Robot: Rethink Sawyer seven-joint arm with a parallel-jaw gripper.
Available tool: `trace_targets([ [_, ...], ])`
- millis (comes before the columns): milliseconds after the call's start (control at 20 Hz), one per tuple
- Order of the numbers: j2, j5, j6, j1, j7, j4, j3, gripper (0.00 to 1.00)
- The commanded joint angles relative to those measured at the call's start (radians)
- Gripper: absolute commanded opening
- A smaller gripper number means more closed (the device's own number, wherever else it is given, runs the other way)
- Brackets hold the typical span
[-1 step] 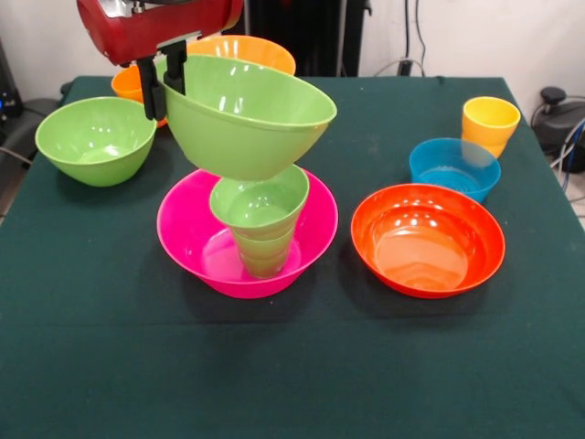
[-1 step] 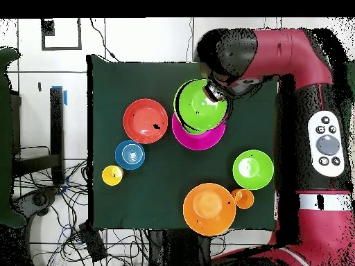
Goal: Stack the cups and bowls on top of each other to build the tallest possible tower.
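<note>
1. Gripper (image 1: 163, 84) was clamped on the rim of a large light green bowl (image 1: 247, 114), one black finger inside the wall, one outside, and the bowl hung tilted in the air, its mouth tipped toward the right in the front view.
2. Right below that bowl sat the big pink bowl (image 1: 196, 242), flat on the dark green tablecloth (image 1: 292, 366) near the table's middle.
3. Inside the pink bowl stood a stack of nested green cups, leaning a little; the held bowl's base was just above it, and contact could not be told.
4. From overhead, the lifted green bowl (image 2: 200, 105) covered most of the pink bowl (image 2: 197, 140), only a pink crescent showing.
5. Off to the left in the front view, a second light green bowl (image 1: 95, 139) rested alone, with an orange bowl (image 1: 247, 50) and an orange cup (image 1: 126, 84) behind the arm.
6. On the right, the red-orange bowl (image 1: 427, 240) sat near the pink one, the translucent blue bowl (image 1: 453, 167) behind it, and the yellow-orange cup (image 1: 490, 123) just beyond that.
</note>
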Motion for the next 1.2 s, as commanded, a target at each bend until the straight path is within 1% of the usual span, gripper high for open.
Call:
trace_targets([
  [50, 0.004, -0.013, -0.090, -0.012, -0.251, 0.100, 0.016, 0.00],
  [550, 0.011, 0.009, -0.117, -0.012, -0.243, 0.111, 0.022, 0.00],
  [1150, -0.010, 0.016, -0.162, -0.011, -0.218, 0.155, 0.017, 0.00],
  [1200, -0.007, 0.015, -0.160, -0.011, -0.220, 0.148, 0.016, 0.00],
])
